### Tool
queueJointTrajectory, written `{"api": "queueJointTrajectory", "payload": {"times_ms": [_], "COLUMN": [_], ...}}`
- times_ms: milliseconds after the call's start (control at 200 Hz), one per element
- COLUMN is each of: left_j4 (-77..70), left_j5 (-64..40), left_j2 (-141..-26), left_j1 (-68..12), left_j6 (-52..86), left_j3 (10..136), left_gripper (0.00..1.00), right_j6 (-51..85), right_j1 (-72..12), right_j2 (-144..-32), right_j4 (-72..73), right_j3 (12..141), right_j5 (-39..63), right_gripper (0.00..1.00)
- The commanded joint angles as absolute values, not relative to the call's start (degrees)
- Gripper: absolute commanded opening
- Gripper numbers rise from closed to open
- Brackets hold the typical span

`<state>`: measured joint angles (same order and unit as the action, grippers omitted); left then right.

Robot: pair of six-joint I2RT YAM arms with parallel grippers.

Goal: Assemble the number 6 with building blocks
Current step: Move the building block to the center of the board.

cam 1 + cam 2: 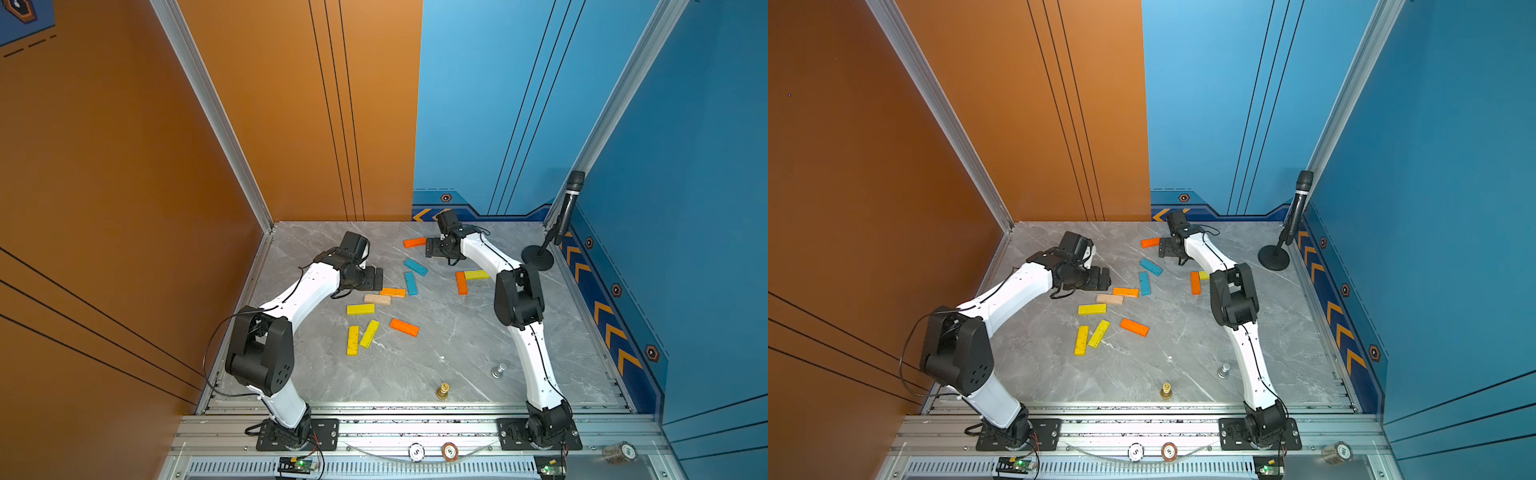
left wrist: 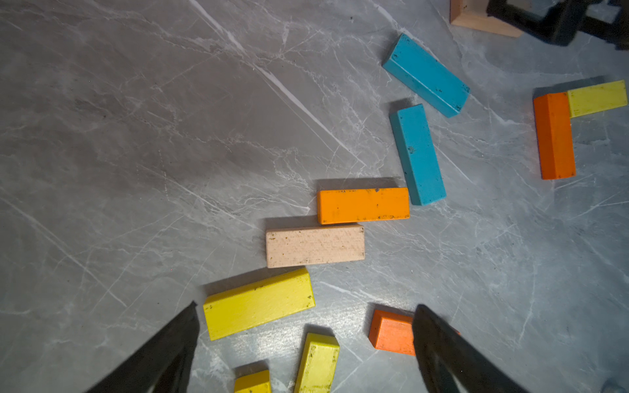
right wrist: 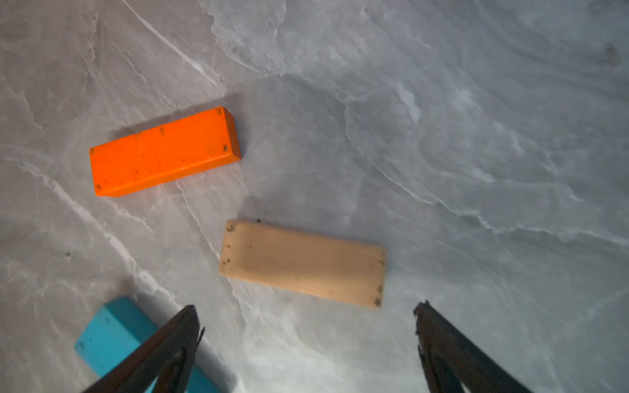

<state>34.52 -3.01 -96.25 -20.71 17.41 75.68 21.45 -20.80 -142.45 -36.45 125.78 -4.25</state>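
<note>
My left fingers (image 2: 163, 354) are spread and hold nothing, close to the loose building blocks (image 1: 360, 308) scattered at the middle of the desk (image 1: 457, 353). I judge the number 6 barely begun: only an orange block (image 1: 461, 282) and a yellow block (image 1: 476, 274) meet as a corner. My right fingers (image 3: 452, 354) are spread too, empty, over a tan block (image 3: 303, 263) lying flat.

Left gripper (image 2: 306, 307) and right gripper (image 3: 306, 306) both spread wide.
</note>
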Motion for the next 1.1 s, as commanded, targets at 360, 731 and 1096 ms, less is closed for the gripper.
{"api": "queueJointTrajectory", "payload": {"times_ms": [360,731,1096], "left_j4": [35.90,35.95,35.93], "left_j5": [-2.33,-2.83,-2.84], "left_j2": [-97.33,-97.74,-96.90], "left_j1": [-20.91,-20.92,-20.92], "left_j6": [16.53,16.83,16.79], "left_j3": [77.34,77.53,77.50], "left_gripper": [0.98,0.98,0.98], "right_j6": [23.50,22.22,17.60], "right_j1": [-23.29,-23.43,-23.57], "right_j2": [-152.65,-153.14,-150.01], "right_j4": [-40.67,-45.02,-46.45], "right_j3": [139.66,139.22,134.83], "right_j5": [-15.06,-14.53,-7.35], "right_gripper": [0.99,0.99,0.89]}}
